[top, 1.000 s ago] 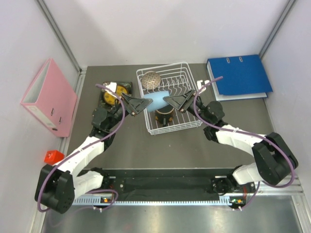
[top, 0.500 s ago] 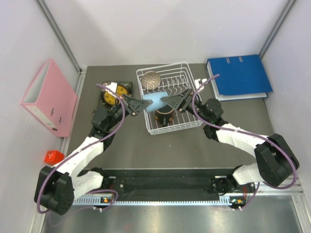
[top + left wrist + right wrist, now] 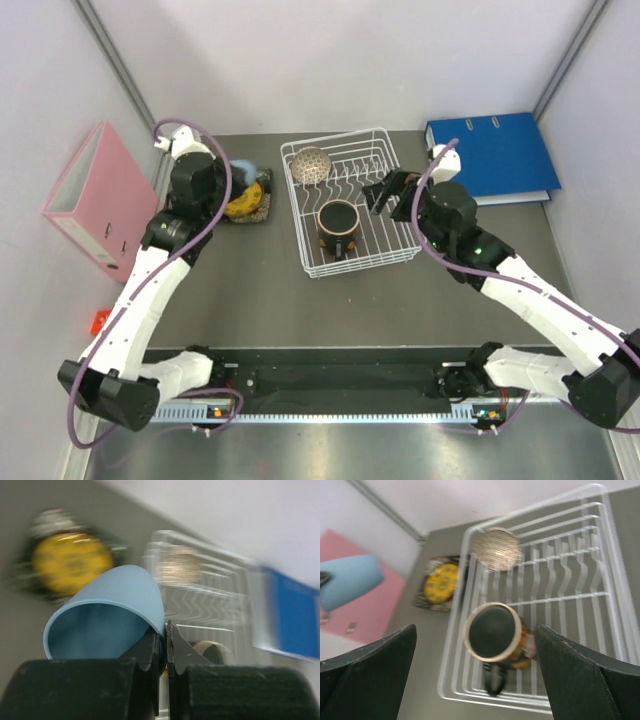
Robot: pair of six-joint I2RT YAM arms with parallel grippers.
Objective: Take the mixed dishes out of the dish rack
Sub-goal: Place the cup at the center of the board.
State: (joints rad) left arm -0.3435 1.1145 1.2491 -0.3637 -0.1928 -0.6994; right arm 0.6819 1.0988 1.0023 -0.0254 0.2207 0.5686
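The light-blue cup [image 3: 115, 600], blurred here and mostly hidden from above, is pinched by its rim in my left fingers [image 3: 181, 652], beside the dish rack [image 3: 385, 220] near the yellow plate [image 3: 248, 203]. A second ago it hung over the rack; my right fingers [image 3: 585, 675] stand spread.

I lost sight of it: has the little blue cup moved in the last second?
Yes. The little blue cup was over the dish rack's left side; now the left gripper holds it left of the rack, near the yellow plate.
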